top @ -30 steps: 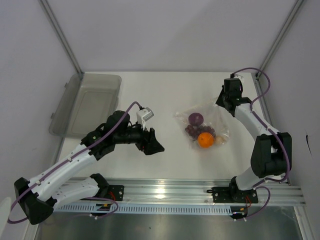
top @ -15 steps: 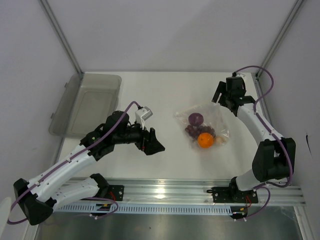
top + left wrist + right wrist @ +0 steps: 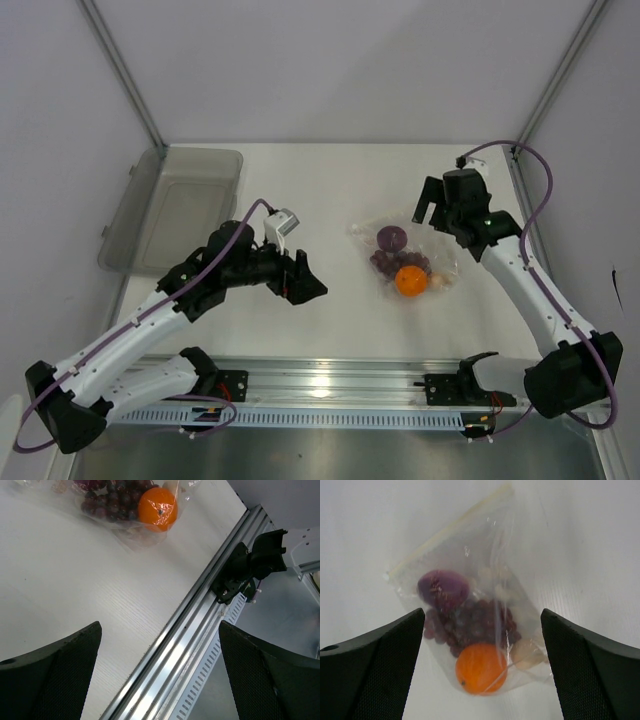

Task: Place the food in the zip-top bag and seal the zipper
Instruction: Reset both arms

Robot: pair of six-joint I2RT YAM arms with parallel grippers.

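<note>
The zip-top bag [image 3: 485,580] lies flat on the white counter [image 3: 320,190], right of centre, with all the food inside it. The right wrist view shows this best: the purple-red onion [image 3: 443,588] sits nearest the mouth, the dark berries [image 3: 475,625] lie below it, and the orange [image 3: 481,669] and the pale garlic bulb [image 3: 527,652] are at the bottom. That view alone shows the zipper [image 3: 450,527], a whitish strip along the bag's far edge; whether it is pressed shut cannot be told. The right pincer [image 3: 428,205] hangs over the bag with its fingers spread wide, holding nothing. The left wrist view catches only the bag's lower corner, with the orange and some berries, and it also shows the metal rail [image 3: 200,625] at the counter's near edge. The left pincer [image 3: 305,282] is just as wide open and empty, well to the left of the bag. Only the overhead view shows the grey tub [image 3: 180,205] at the far left corner.
</note>
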